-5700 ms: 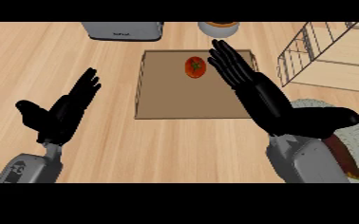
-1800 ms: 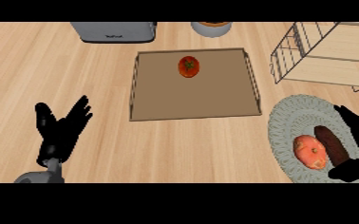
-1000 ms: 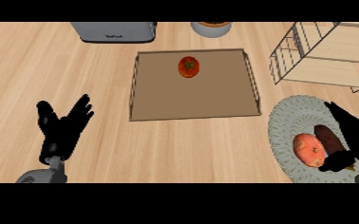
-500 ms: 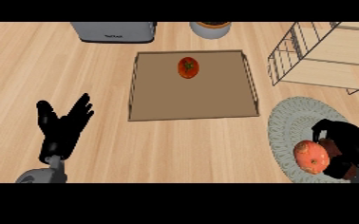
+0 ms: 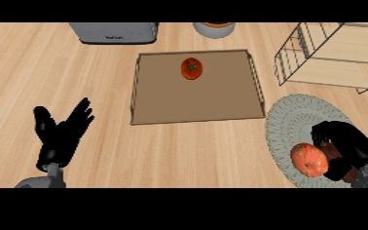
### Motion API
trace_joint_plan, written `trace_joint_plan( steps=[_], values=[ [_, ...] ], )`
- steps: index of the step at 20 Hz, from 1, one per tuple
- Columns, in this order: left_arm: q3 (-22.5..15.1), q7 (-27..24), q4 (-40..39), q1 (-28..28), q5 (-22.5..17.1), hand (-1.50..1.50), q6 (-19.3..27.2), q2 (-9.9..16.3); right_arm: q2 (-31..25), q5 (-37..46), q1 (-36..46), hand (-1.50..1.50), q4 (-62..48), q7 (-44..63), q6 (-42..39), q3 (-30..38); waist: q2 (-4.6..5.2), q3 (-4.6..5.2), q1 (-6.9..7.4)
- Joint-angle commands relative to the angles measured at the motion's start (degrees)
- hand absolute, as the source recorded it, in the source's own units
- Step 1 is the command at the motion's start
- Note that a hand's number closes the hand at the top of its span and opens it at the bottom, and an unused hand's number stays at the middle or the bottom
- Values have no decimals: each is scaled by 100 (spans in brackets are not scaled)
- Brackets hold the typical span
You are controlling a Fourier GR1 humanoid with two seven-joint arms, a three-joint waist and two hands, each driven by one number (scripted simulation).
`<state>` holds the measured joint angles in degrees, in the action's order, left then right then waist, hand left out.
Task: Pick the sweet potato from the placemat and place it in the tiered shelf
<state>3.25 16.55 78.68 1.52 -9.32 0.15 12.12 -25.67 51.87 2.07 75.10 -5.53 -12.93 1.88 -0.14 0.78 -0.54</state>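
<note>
Your right hand (image 5: 343, 146) lay curled over the dark sweet potato (image 5: 336, 160) on the round grey placemat (image 5: 287, 126), orange fruit (image 5: 309, 160) beside it, left hand (image 5: 63, 135) open, resting lower left, tiered shelf (image 5: 327, 53) upper right.

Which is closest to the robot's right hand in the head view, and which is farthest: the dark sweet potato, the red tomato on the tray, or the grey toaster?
From the right hand:
1. Sweet potato, on the round placemat, right under the curled hand.
2. Tomato, on the tray, up and to the left, mid-counter.
3. Toaster, at the counter's far edge, farthest left.
</note>
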Motion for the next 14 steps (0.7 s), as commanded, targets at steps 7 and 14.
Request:
trace_joint_plan(
  steps=[7,14],
  values=[
    [39,-66,88,-332,4,0,0,-28,1040,-1497,365,150,2683,1007,-731,492,-56,-65,-76],
    [154,-122,-160,-52,-32,0,-37,-8,722,-2382,992,150,4736,2998,-1618,1567,-31,-62,-81]
  ],
)
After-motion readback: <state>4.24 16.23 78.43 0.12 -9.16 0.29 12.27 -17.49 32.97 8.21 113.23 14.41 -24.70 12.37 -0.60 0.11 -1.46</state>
